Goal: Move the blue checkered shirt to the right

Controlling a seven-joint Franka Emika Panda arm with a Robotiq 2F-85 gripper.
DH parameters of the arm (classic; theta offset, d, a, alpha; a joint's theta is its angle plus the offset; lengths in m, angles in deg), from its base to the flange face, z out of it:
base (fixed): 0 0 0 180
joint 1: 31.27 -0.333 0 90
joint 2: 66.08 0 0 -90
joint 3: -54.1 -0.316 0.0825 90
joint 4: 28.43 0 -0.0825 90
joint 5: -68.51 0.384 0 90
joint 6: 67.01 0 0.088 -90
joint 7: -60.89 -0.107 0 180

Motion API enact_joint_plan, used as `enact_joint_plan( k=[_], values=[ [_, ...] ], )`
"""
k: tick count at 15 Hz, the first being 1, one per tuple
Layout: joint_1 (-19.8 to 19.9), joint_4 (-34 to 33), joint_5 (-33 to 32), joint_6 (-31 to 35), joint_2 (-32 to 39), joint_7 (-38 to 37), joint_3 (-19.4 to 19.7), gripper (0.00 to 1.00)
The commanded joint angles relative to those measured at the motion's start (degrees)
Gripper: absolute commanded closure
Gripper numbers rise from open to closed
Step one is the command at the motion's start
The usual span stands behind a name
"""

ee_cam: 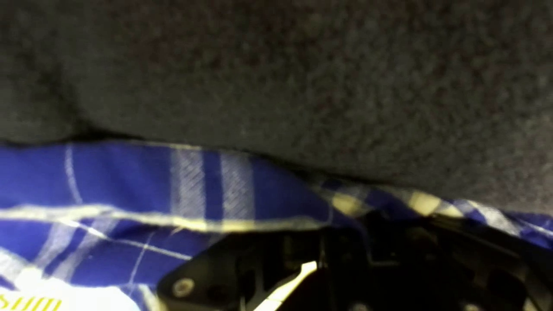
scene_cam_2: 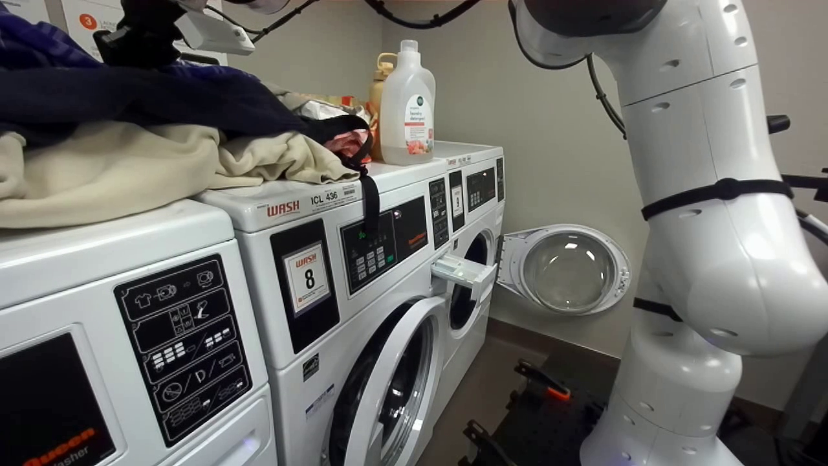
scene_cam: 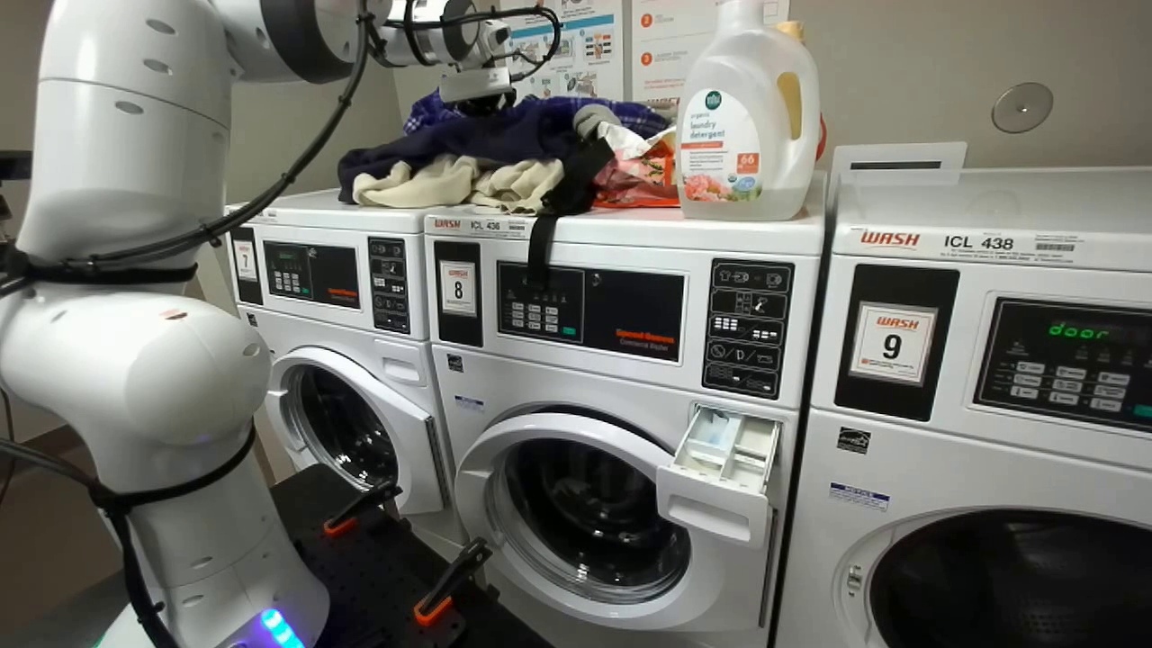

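Note:
The blue checkered shirt (scene_cam: 634, 115) lies on top of a heap of clothes on the washers. It also shows at the upper left of an exterior view (scene_cam_2: 32, 40) and across the wrist view (ee_cam: 129, 181). My gripper (scene_cam: 486, 103) is down at the top of the heap, on the shirt. In the wrist view the dark fingers (ee_cam: 345, 242) converge, with a fold of blue cloth running in between them. The fingertips are partly hidden by cloth and shadow. A dark navy garment (scene_cam: 468, 135) and a cream cloth (scene_cam: 414, 183) lie below the shirt.
A detergent bottle (scene_cam: 742, 117) and a red bag (scene_cam: 634, 178) stand right of the heap. A black strap (scene_cam: 540, 252) hangs over the washer front. A detergent drawer (scene_cam: 715, 486) is pulled out. A wall with posters (scene_cam: 571, 54) rises close behind.

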Motion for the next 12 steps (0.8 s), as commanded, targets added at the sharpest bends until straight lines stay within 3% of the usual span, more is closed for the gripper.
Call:
enact_joint_plan(
  k=[1,7,12],
  values=[
    [1.3,-5.5,3.1,-6.5,1.6,0.1,-0.3,0.96],
    [6.5,-10.9,8.5,-4.3,0.5,-3.3,1.7,0.96],
    [9.6,-17.5,5.1,-1.4,0.9,-9.8,7.7,0.96]
  ],
)
